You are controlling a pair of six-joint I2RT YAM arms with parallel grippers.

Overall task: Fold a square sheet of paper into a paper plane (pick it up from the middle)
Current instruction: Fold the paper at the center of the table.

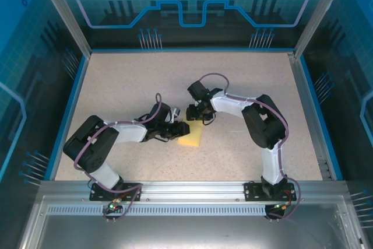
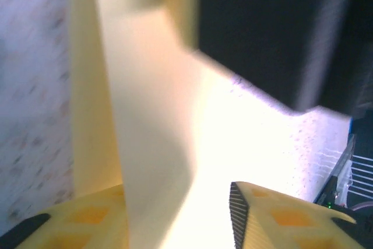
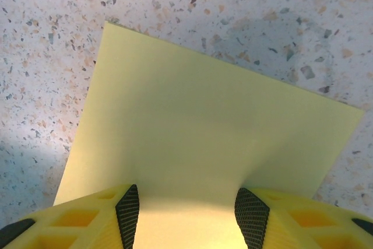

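The square sheet of paper (image 1: 190,136) lies on the speckled table (image 1: 116,86), with both grippers over it. The left gripper (image 1: 175,129) is at its left side and the right gripper (image 1: 198,118) is over its far end.

From the right wrist, the right gripper (image 3: 187,190) has its fingers spread. The sheet (image 3: 210,138) runs flat across the gap between the two black ribbed pads (image 3: 127,211) and passes under both yellow fingers. From there it spreads forward onto the table (image 3: 233,4). Nothing is pinched – the paper is only slightly shaded and raised right at the tips.

From the left wrist, the left gripper (image 2: 175,193) also shows its fingers apart. The paper (image 2: 151,144) fills the gap between them and rises ahead of the tips, with a long straight crease running away on the left-finger side. The view is blurred and washed out, so I cannot tell whether these fingers are pinching the sheet. A dark, blurred bulk (image 2: 274,33) sits ahead of the right-hand finger – too smeared to name.
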